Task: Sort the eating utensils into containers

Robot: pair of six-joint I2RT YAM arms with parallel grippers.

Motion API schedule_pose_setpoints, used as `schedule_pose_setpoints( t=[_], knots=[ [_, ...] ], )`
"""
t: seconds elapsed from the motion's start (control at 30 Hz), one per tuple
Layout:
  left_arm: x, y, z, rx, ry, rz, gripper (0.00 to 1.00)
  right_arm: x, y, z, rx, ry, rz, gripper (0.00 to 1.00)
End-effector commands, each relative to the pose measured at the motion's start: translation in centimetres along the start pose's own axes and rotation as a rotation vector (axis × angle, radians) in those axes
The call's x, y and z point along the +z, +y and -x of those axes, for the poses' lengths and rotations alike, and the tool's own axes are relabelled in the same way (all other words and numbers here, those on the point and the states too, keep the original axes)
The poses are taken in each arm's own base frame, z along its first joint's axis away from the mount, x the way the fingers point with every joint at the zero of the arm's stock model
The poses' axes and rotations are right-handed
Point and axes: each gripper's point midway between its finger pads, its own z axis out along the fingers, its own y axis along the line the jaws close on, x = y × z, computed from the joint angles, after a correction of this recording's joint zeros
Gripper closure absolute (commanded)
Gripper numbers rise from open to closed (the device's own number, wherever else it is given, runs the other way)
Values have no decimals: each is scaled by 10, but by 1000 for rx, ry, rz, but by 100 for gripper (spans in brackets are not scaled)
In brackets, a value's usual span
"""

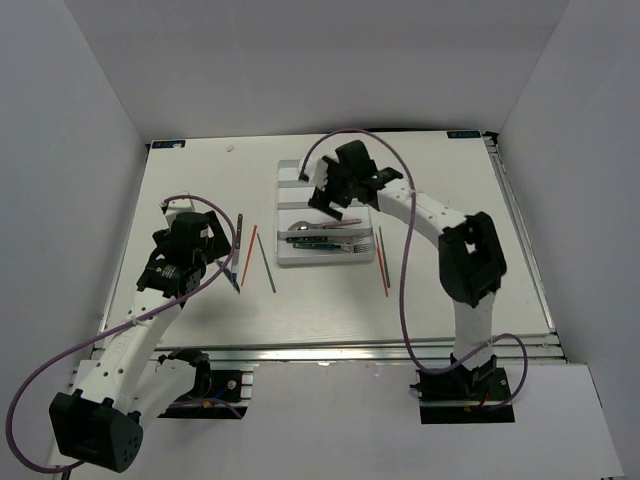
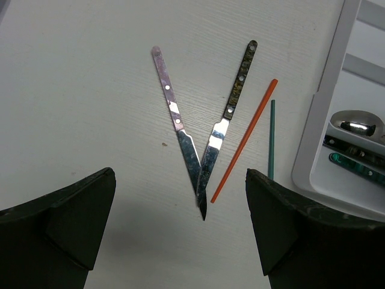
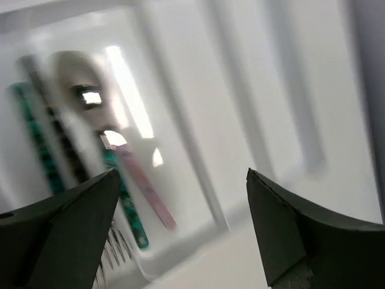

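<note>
From above, I see the white tray toward the tabletop's far edge, with the right fingers over it and the left fingers nearer the left edge. My left wrist view shows those fingers apart above two knives lying in a V with their tips touching, and an orange chopstick and a green chopstick between them and the tray. The right wrist view is blurred, fingers apart over a pink-handled piece, a green-handled piece and a spoon in the tray.

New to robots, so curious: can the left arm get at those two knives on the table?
Probably yes. The open left gripper hangs right above the knives, nothing covering them. Their tips meet and an orange chopstick lies close, so taking one alone may be fiddly.
</note>
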Motion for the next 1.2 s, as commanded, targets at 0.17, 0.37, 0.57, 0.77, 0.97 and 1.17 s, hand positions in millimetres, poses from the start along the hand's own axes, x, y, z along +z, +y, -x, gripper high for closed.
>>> schedule_pose_setpoints(
  t=[0.17, 0.37, 0.57, 0.77, 0.97, 1.17],
  knots=[
    [-2, 0, 6, -6, -23, 0, 2, -140, -68, -45, 991, -8, -791, 11],
    [0, -2, 4, -1, -12, -7, 2, -131, 18, -128, 1171, 290, -759, 29],
    [0, -1, 4, 2, -12, -1, 2, -112, 61, -144, 1238, 297, -641, 40],
    [0, -1, 3, 1, -12, 2, 2, -97, 74, -151, 1240, 329, -572, 44],
    [-1, -1, 4, 0, -16, 1, 2, -85, 83, -165, 1248, 391, -556, 50],
    [0, -2, 3, 2, -9, -3, 2, -77, 90, -174, 1256, 413, -542, 53]
  ],
)
